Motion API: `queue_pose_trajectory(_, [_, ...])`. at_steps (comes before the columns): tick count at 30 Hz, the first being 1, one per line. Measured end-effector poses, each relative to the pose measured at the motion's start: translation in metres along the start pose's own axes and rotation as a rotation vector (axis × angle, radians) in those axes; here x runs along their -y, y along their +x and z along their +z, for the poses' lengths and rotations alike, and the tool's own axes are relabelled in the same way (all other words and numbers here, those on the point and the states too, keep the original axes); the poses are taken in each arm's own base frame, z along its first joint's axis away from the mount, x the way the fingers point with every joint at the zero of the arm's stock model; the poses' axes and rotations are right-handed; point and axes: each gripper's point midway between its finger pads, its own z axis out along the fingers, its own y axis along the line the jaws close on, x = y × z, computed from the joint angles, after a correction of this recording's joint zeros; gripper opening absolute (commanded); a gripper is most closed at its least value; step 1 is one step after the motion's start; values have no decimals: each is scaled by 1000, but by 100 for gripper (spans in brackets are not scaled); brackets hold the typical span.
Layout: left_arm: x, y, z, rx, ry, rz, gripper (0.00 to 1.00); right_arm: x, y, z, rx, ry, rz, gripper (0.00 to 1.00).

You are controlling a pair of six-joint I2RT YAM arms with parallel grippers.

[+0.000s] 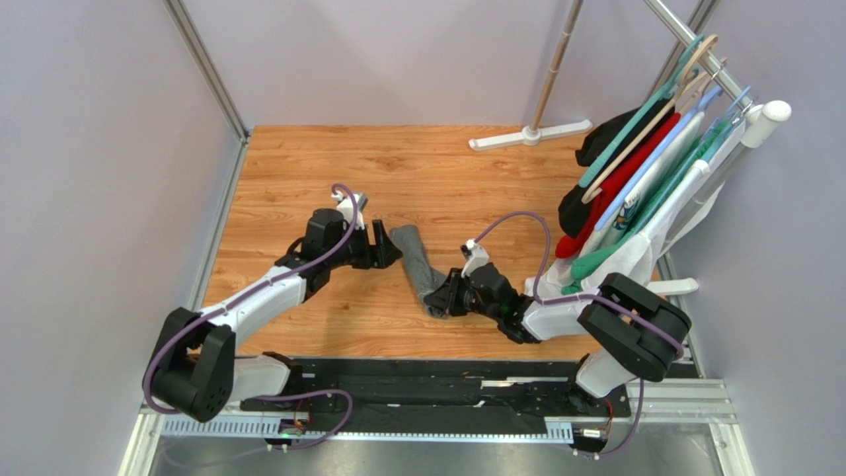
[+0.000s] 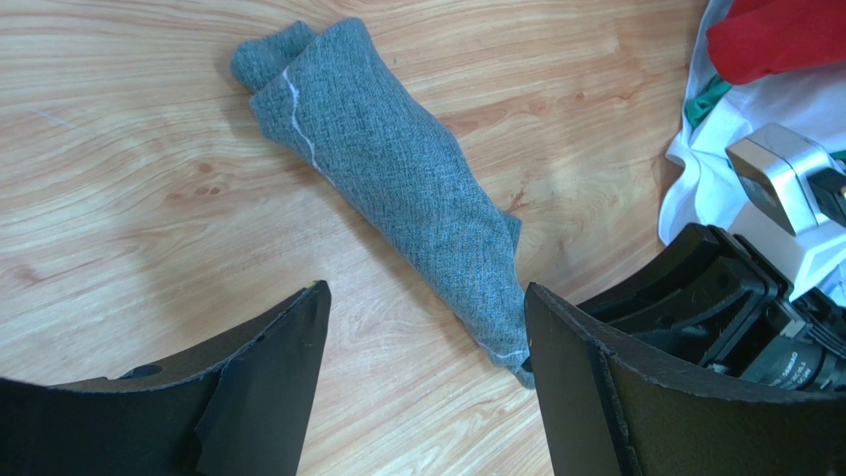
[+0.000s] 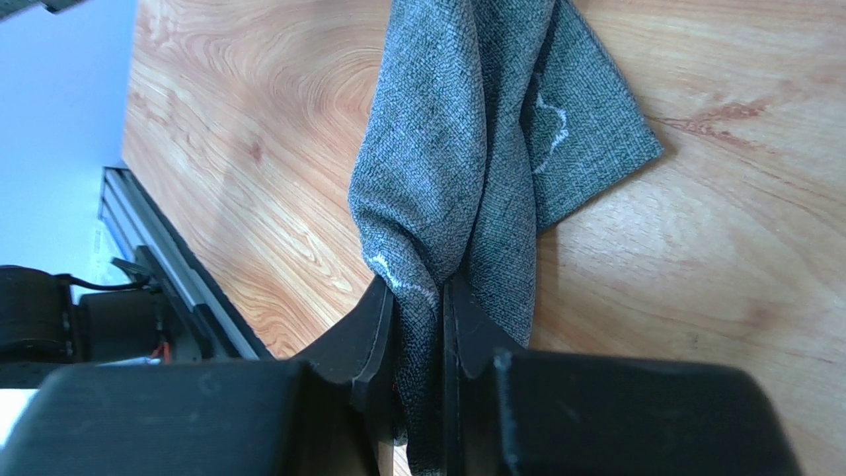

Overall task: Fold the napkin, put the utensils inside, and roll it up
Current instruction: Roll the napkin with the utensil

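The dark grey napkin (image 1: 417, 263) lies rolled into a long bundle on the wooden table, running from the middle back toward the near right. In the left wrist view it (image 2: 397, 188) shows a pale stitched line. My right gripper (image 1: 442, 297) is shut on the napkin's near end, and the cloth (image 3: 467, 149) is pinched between the fingers (image 3: 372, 327). My left gripper (image 1: 389, 248) is open and empty, beside the napkin's far end, its fingers (image 2: 288, 347) wide apart. No utensils show; any inside the roll are hidden.
A clothes rack (image 1: 645, 169) with red, black, teal and white garments on hangers stands at the right, close behind my right arm. Its white foot (image 1: 531, 134) lies at the table's back. White cloth (image 2: 715, 178) shows at the right in the left wrist view.
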Motion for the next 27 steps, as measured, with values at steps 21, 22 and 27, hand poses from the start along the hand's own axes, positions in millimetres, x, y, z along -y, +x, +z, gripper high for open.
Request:
queue_pose_trajectory(21, [4,37,57,-127,63,-9,71,17,-17,3,27,-88,213,0])
queue_pose_trajectory(22, [3,37,59,-129,61,-10,71,17,-16,3,27,-93,220,0])
queue_pose_trajectory(27, [6,28,71,-119,73,-9,71,17,-17,2,31,-111,238,0])
